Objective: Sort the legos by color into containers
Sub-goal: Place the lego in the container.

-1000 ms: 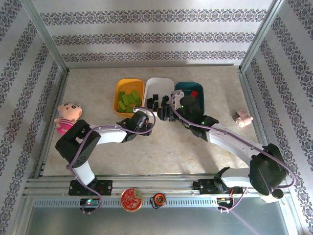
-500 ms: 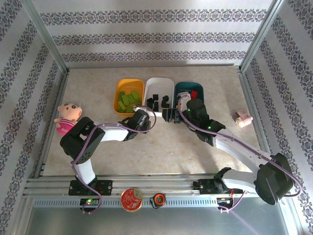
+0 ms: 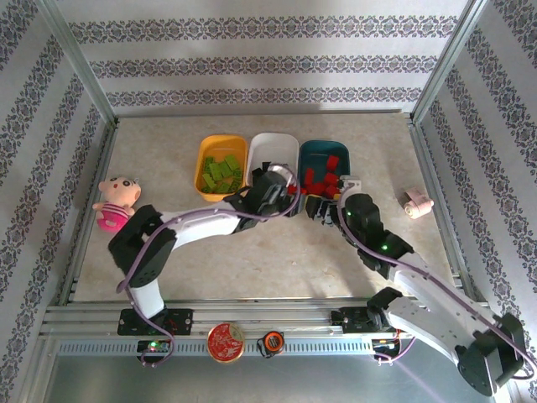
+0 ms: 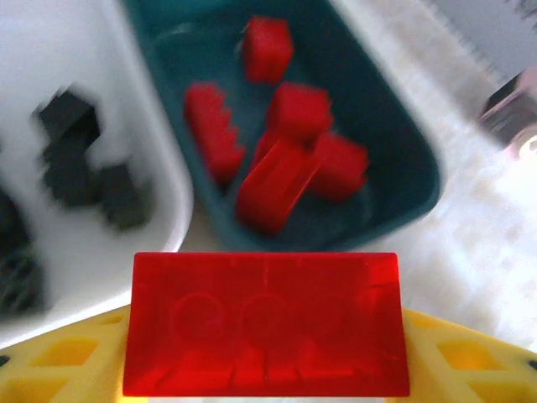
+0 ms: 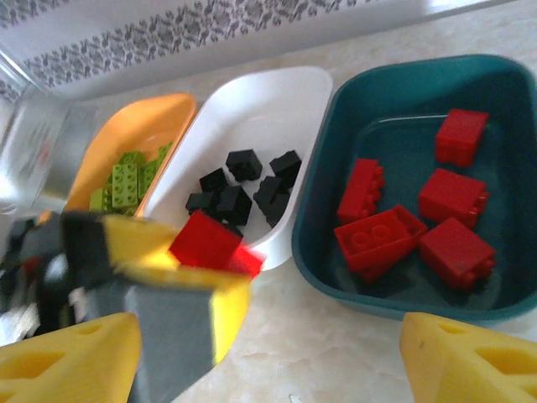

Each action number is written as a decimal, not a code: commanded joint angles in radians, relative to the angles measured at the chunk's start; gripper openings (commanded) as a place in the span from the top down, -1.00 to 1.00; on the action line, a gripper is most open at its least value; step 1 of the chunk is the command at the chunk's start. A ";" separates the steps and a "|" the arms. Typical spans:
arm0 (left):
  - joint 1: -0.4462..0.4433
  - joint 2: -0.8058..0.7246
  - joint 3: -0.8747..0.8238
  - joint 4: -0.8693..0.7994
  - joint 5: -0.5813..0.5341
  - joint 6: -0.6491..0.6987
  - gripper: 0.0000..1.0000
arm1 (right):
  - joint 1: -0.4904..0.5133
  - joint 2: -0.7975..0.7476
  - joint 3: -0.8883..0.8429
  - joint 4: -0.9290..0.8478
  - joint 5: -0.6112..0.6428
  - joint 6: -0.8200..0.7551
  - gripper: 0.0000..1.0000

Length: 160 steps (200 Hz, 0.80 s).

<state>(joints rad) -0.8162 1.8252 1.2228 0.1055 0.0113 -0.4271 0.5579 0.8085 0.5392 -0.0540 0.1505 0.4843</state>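
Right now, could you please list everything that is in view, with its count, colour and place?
orange-yellow bin: one, far side of the table, leftmost
white bin: one, middle
teal bin: one, rightmost
green legos: several, lime green, in the orange-yellow bin
black legos: several, in the white bin
red legos: five, in the teal bin
held red lego: one, just before the white and teal bins
plush doll: one, pink, table's left side
round tin: one, red, near rail
small pink object: one, table's right side, kind unclear
left gripper: shut on the held red lego
right gripper: open, empty, before the teal bin
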 commanded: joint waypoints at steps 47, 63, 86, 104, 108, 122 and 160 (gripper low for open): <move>0.078 0.369 0.479 -0.102 0.187 -0.066 -0.12 | -0.015 -0.150 -0.039 -0.121 0.078 0.019 -0.63; 0.079 0.432 0.572 -0.120 0.200 -0.081 -0.15 | -0.015 -0.167 -0.039 -0.133 0.077 0.014 -0.63; 0.081 0.491 0.661 -0.133 0.199 -0.097 -0.30 | -0.016 -0.182 -0.038 -0.141 0.080 0.010 -0.65; 0.083 0.509 0.711 -0.152 0.203 -0.104 -0.56 | -0.015 -0.183 -0.036 -0.141 0.080 0.008 -0.69; 0.084 0.506 0.713 -0.154 0.203 -0.105 -0.61 | -0.015 -0.182 -0.035 -0.141 0.081 0.008 -0.71; 0.091 0.480 0.691 -0.145 0.207 -0.111 -0.73 | -0.016 -0.175 -0.030 -0.140 0.076 0.008 -0.76; 0.120 0.268 0.439 -0.016 0.204 -0.125 -0.99 | -0.016 -0.141 -0.024 -0.115 0.049 0.008 -0.96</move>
<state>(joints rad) -0.7258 2.2658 1.7901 0.0044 0.2100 -0.5331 0.5514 0.6491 0.5137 -0.1856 0.2024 0.4953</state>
